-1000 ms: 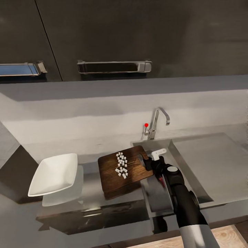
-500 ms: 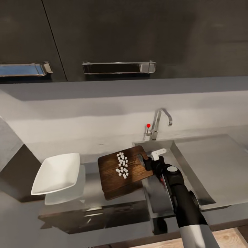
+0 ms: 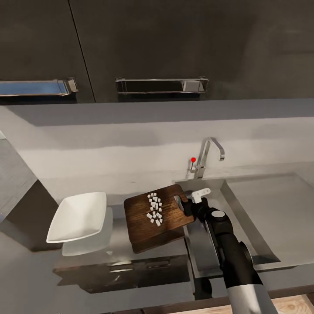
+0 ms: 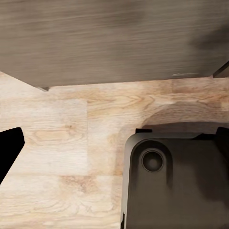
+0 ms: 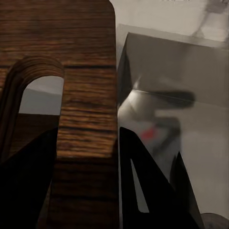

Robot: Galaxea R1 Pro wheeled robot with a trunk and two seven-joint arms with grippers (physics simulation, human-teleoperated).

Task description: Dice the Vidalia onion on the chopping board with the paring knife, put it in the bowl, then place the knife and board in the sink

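The dark wooden chopping board [image 3: 144,218] hangs a little above the grey countertop [image 3: 131,270], level, with several white cubes of diced Vidalia onion [image 3: 154,209] on it. My right gripper [image 3: 185,206] is shut on the board's handle end, beside the sink [image 3: 235,205]. In the right wrist view its fingers [image 5: 138,181] clamp the strip of board [image 5: 86,95] next to the handle hole. A blurred red smudge [image 5: 150,132] in the basin may be the paring knife. The white bowl [image 3: 78,216] sits empty to the board's left. My left gripper [image 4: 117,140] is open over the wood floor.
The chrome tap [image 3: 205,159] with its red-tipped lever stands behind the basin, and the flat drainboard [image 3: 283,209] lies to the right. Dark wall cabinets with bar handles [image 3: 161,85] hang above. In the left wrist view, my dark base [image 4: 176,186] rests on the floor.
The whole view has shifted: cabinets, bowl and tap sit further right in the picture. The arm and board keep their place in it, so the board is now closer to the bowl.
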